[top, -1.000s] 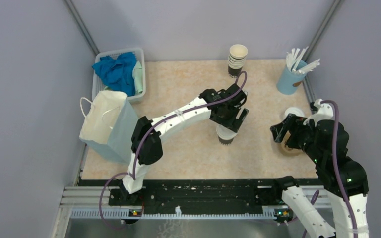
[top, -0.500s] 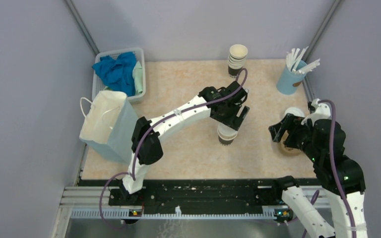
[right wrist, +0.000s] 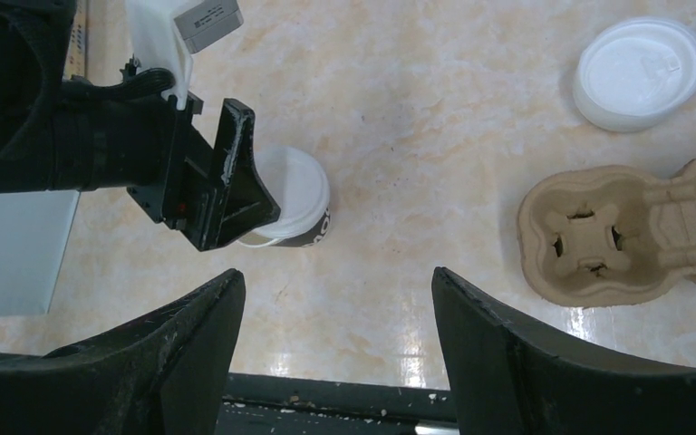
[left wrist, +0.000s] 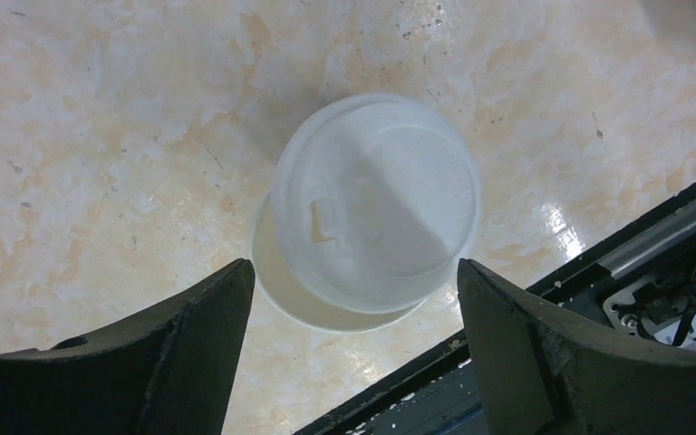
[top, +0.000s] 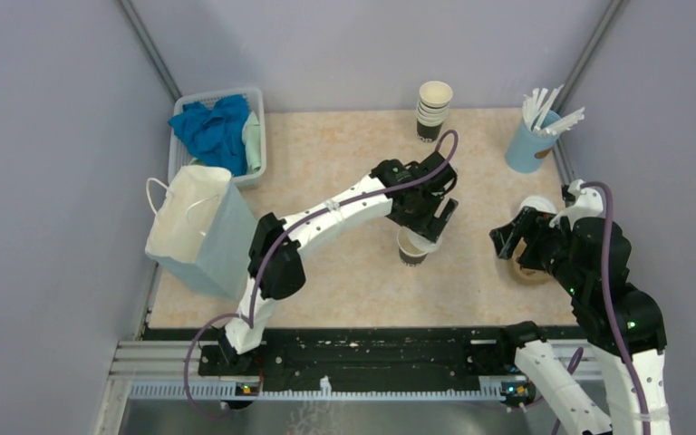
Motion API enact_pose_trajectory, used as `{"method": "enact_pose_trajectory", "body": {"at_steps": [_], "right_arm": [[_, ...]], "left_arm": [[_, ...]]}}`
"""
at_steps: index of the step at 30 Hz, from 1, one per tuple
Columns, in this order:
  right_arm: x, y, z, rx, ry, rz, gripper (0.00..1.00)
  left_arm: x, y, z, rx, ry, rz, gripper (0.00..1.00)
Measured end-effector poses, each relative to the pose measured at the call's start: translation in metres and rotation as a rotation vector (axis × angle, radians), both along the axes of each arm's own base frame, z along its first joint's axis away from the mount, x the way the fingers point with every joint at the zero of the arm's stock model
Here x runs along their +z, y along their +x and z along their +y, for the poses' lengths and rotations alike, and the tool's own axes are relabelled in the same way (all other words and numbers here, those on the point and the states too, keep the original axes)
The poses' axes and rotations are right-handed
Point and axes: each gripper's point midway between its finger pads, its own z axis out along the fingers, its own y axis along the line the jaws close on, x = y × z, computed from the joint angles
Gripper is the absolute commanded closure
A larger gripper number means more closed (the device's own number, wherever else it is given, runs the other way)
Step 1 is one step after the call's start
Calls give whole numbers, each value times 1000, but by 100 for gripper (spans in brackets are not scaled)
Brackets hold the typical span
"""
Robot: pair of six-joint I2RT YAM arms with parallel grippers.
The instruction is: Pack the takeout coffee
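Right, the takeout coffee point(top: 410, 248) stands upright mid-table point(top: 344, 154), its white lid point(left wrist: 376, 195) on top, a crescent of cup rim showing at one side. Left gripper point(left wrist: 353, 276) hangs directly above it, jaws spread wide, fingers flanking the cup without touching. Right gripper point(right wrist: 335, 281) is spread wide too, holding nothing, off to the right near the cardboard carrier point(right wrist: 616, 227). Paper bag point(top: 195, 227) stands at the left edge.

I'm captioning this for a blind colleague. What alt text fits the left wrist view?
Seen from straight above, a white-lidded coffee cup stands on a beige marbled table. The left arm's two black fingers are open on either side of it, not touching. A black rail crosses the lower right corner.
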Motion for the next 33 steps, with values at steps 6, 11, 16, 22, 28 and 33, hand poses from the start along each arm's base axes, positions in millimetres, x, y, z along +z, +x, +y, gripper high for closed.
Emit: {"method": "enact_pose_trajectory", "body": {"at_steps": [6, 11, 16, 22, 28, 33], "right_arm": [[-2, 0, 0, 0, -1, 2, 24], [-6, 1, 1, 2, -1, 10, 24], [-22, 8, 8, 17, 13, 68, 22], [-51, 38, 29, 63, 46, 218, 20], [-80, 70, 28, 36, 97, 358, 20], [-95, 78, 30, 54, 166, 392, 23]], "left_arm": [[-9, 0, 2, 4, 28, 10, 13], [-7, 2, 2, 12, 28, 3, 12], [-4, 3, 1, 20, 17, -1, 12], [-3, 4, 5, 32, 29, -12, 9], [25, -2, 26, 52, -7, -28, 2], [69, -9, 46, 65, -114, -50, 2]]}}
